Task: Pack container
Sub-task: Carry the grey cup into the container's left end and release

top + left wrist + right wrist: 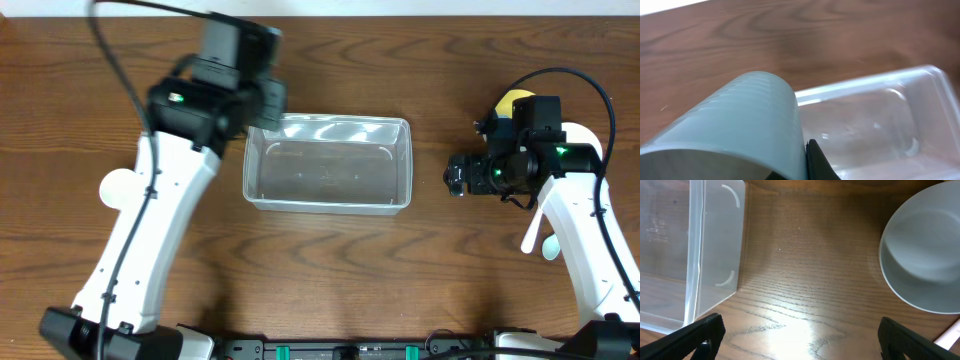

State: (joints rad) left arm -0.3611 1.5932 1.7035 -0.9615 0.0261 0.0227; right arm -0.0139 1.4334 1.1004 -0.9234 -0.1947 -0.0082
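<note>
The container (328, 162) sits in the middle of the wooden table (330, 270), a clear plastic rectangular tub with rounded corners, a raised rim and glossy walls that catch the light. The brown wood grain shows through its floor. The left gripper (258, 100) hangs at the tub's far left corner. In the left wrist view it is clamped on a ribbed cup (745, 125), a pale grey-green cylinder of smooth, matte plastic with fine rings stepped around its wall. One black finger (816, 161) presses against the outside of the cup, which is tilted over onto its side and held off the table. The right gripper (800, 340) is well to the right of the tub, and its two black fingertips are spread wide apart with nothing between them but bare, strongly grained wood. Ahead of it to one side lies the tub's short end, frosted-looking from this angle. To the other side is a round, smooth, pale grey bowl (925, 250) resting on the table, apart from the tub.
</note>
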